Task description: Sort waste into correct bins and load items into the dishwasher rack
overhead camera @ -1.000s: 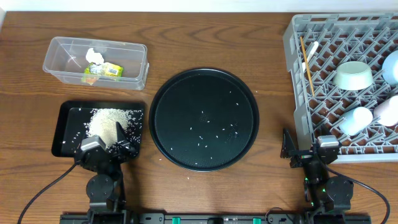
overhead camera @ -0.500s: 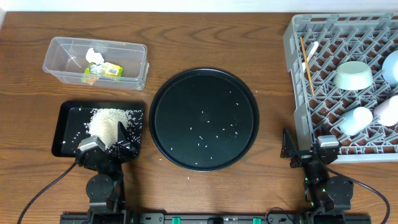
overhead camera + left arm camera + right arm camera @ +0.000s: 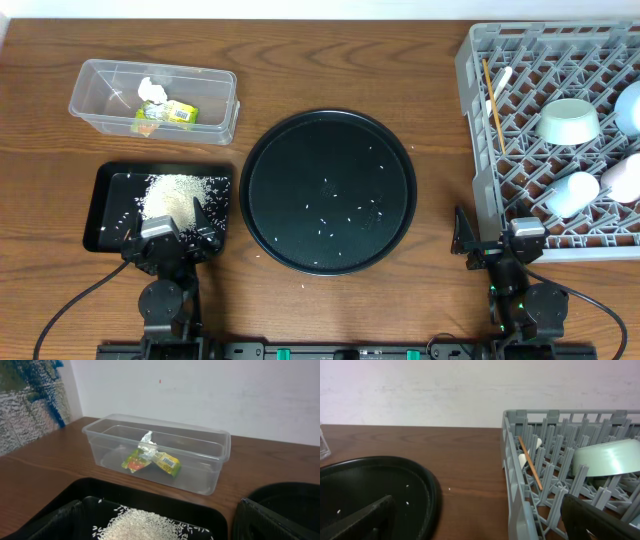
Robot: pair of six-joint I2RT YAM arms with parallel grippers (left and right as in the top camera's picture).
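Left gripper [image 3: 162, 232], right gripper [image 3: 495, 240]: spread wide, empty, near edge. Large grey lattice dishwasher rack [image 3: 480, 60], right: loaded. Step judged: gathering the rice. Loose white rice grains [image 3: 325, 225] on large round black tray [image 3: 290, 150], centre; next, gather them leftward.

Brown wooden table [image 3: 330, 70] carries four things, all apart: clear tub [image 3: 160, 66] far left, black rectangular tray [image 3: 105, 210] near left in front of it, round black tray [image 3: 300, 170] centre, grey rack [image 3: 476, 150] at right edge.
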